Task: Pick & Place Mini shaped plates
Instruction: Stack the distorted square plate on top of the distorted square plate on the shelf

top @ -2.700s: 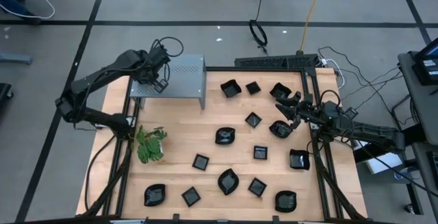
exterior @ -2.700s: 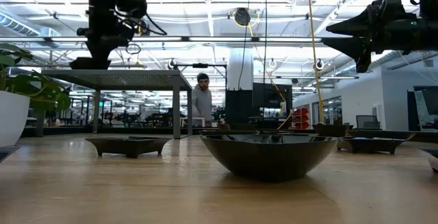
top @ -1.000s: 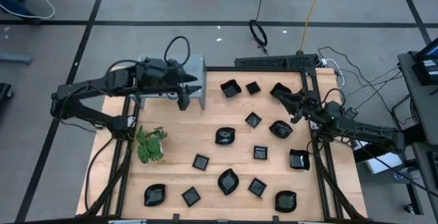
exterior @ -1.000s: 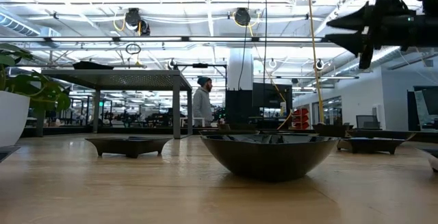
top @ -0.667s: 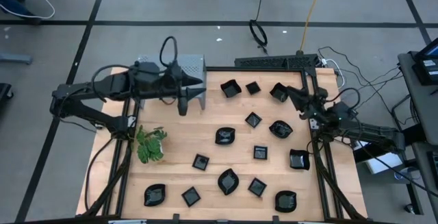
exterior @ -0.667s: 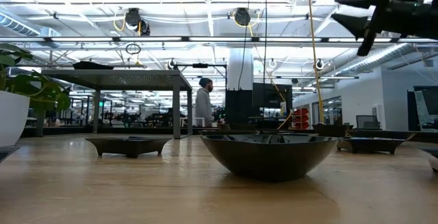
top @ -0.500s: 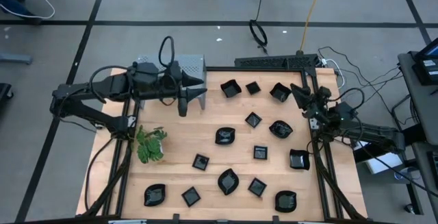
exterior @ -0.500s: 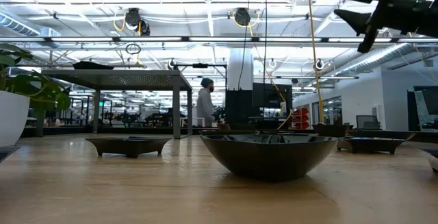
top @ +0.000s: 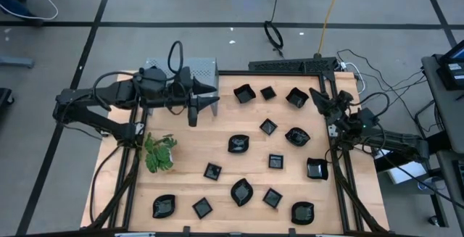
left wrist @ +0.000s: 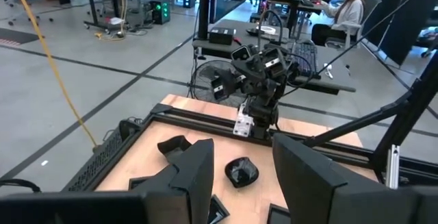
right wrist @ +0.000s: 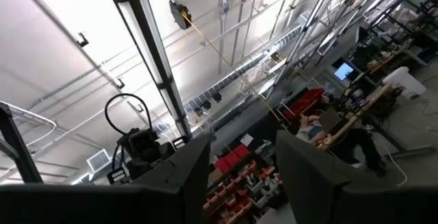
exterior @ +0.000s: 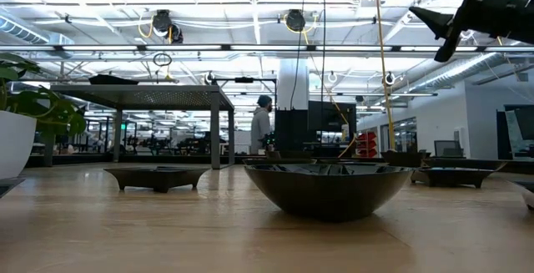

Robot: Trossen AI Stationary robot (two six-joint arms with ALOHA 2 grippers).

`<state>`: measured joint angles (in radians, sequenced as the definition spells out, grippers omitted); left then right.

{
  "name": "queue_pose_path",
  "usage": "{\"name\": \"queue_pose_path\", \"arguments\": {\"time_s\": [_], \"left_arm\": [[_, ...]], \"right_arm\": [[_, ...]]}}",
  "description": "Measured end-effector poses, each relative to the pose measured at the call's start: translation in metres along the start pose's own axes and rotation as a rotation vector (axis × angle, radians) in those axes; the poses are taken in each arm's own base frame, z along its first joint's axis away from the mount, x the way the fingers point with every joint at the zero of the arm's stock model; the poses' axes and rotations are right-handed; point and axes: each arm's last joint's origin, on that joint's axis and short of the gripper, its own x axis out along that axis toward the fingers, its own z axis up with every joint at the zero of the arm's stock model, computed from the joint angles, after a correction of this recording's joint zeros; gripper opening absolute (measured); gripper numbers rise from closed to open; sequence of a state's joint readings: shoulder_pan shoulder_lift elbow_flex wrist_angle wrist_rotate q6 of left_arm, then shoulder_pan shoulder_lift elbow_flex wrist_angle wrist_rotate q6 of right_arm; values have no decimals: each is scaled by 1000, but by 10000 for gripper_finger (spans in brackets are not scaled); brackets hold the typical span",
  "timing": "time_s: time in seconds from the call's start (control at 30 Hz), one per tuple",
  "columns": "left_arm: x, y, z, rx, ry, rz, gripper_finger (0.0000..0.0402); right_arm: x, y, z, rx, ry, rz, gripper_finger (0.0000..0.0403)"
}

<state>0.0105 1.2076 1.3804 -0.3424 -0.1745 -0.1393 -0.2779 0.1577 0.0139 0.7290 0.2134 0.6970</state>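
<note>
The mini shaped plates (top: 239, 143) lay scattered over the table (top: 188, 172), centre to lower right of the high view. The left hand (top: 194, 111), open and empty, hung upper left beside the grey shelf (top: 205, 69). The right hand (top: 319, 96), also open and empty, hovered just right of the upper-right plate (top: 295, 97), so nearer.

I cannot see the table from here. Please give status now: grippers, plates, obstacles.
Left gripper open, empty, beside grey shelf. Right gripper open, empty, raised at table's right edge. Mini shaped plates scattered on table; one on the shelf. Nothing blocking.
</note>
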Motion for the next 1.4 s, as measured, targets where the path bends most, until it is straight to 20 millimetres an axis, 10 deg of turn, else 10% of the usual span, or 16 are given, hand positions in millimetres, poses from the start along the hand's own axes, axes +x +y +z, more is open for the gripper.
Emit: {"name": "queue_pose_path", "arguments": {"time_s": [0.33,0.77,1.03,1.4], "left_arm": [[0,0,0,6,-2,3,152],[0,1,1,57,-6,14,152],[0,2,1,56,-6,20,152],[0,2,1,50,-6,19,152]], "right_arm": [[5,-7,-9,-101,119,-126,155],[95,17,-6,-594,501,-367,155],[152,-5,-56,-928,916,-311,155],[151,-70,-132,-1410,1374,-76,155]]}}
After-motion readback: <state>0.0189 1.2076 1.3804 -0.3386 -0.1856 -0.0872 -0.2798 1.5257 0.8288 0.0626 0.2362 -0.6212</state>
